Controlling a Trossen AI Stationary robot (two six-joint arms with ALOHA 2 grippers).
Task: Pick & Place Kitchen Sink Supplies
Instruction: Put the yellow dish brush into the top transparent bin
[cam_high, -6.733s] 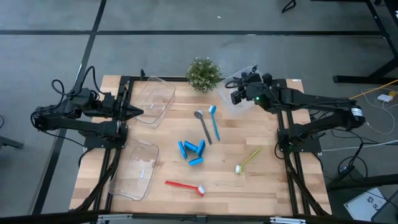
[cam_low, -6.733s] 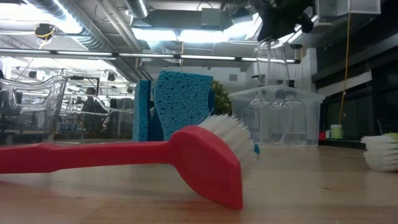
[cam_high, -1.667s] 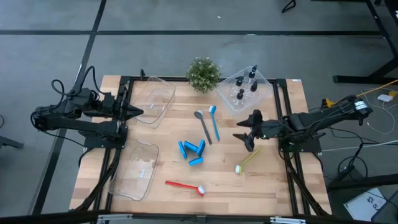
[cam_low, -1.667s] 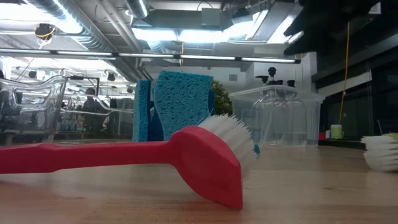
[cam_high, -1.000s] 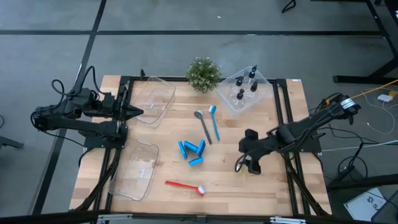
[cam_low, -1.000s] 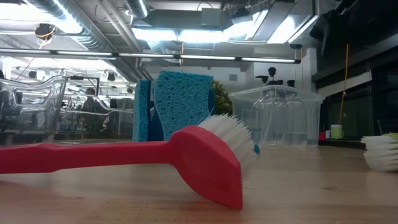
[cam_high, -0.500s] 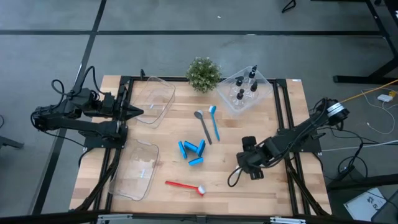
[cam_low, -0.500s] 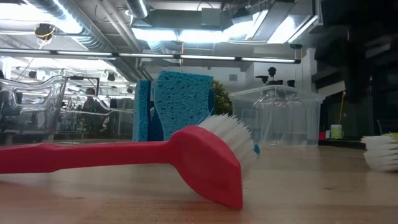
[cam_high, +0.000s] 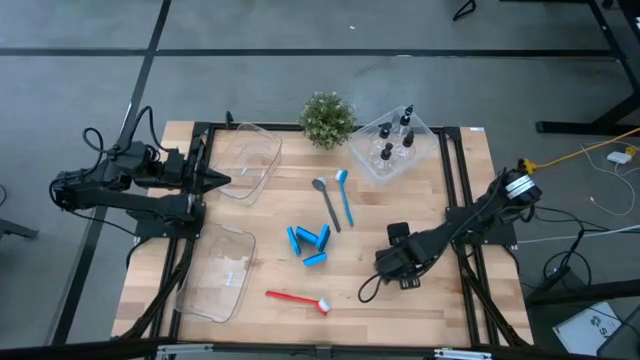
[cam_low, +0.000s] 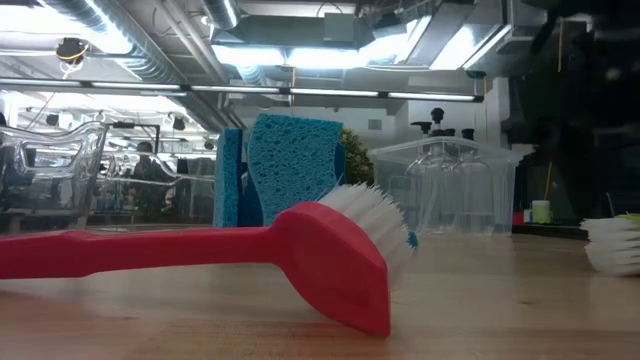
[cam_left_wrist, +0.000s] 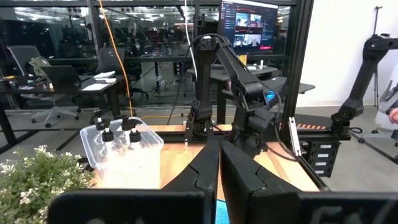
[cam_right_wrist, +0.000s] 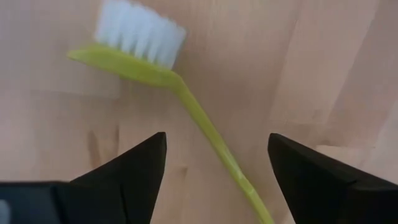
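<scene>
Right wrist view: yellow-green brush (cam_right_wrist: 180, 93) flat on the wooden table (cam_right_wrist: 323, 62), white bristles at one end, thin handle running between the right gripper (cam_right_wrist: 214, 165) fingers — jaws apart, straddling it, nothing gripped yet. Likely lined up across the handle for a pinch.

High view: right gripper (cam_high: 398, 265) hangs over that brush at about 4 o'clock from table centre. Red brush (cam_high: 298, 298) at 6, sponge pieces (cam_high: 309, 243) near centre, bottles (cam_high: 393, 140) inside the bin (cam_high: 372, 163) at 1. Left gripper (cam_high: 215, 180) parked at 9 — fingers together, empty.
</scene>
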